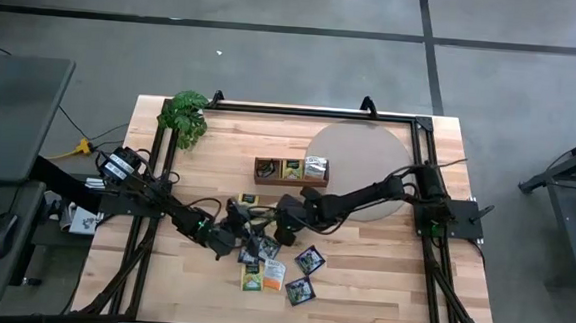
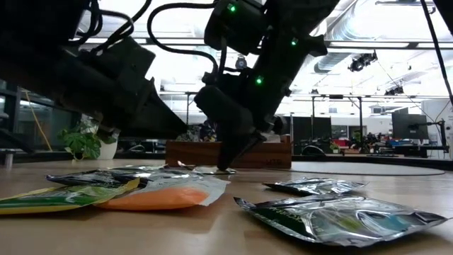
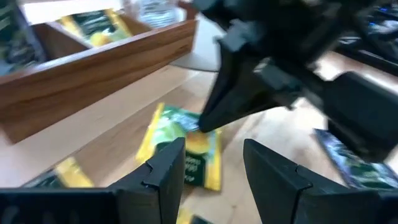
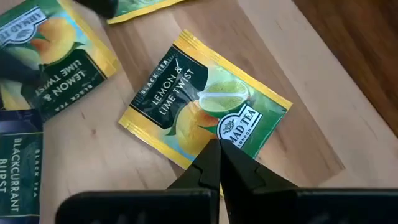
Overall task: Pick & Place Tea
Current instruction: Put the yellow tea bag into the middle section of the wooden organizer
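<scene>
Several tea sachets lie flat on the wooden table. One yellow-green lemon sachet (image 4: 186,99) lies under my right gripper (image 4: 217,152), which is shut, its tips down on it. The same sachet (image 3: 177,134) shows in the left wrist view, just ahead of my left gripper (image 3: 214,171). That gripper is open, low over the table, and touches nothing. Other sachets, dark blue (image 1: 309,260), orange-white (image 1: 274,273) and yellow-green (image 1: 252,278), lie nearer the front edge. The brown tray (image 1: 267,178) holds a few sachets. My right gripper touches the lemon sachet with its shut fingertips (image 4: 211,155), on the printed face close to one edge (image 4: 214,134). The fingers come from above, slanting down from the table's right. The sachet lies flat on the table.
A leafy plant (image 1: 186,115) stands at the far left corner. A round grey mat (image 1: 368,156) lies at the far right, beside the tray. A black frame (image 1: 301,110) runs along the table's edges. In the low view, silver-green sachets (image 2: 340,216) lie close in front.
</scene>
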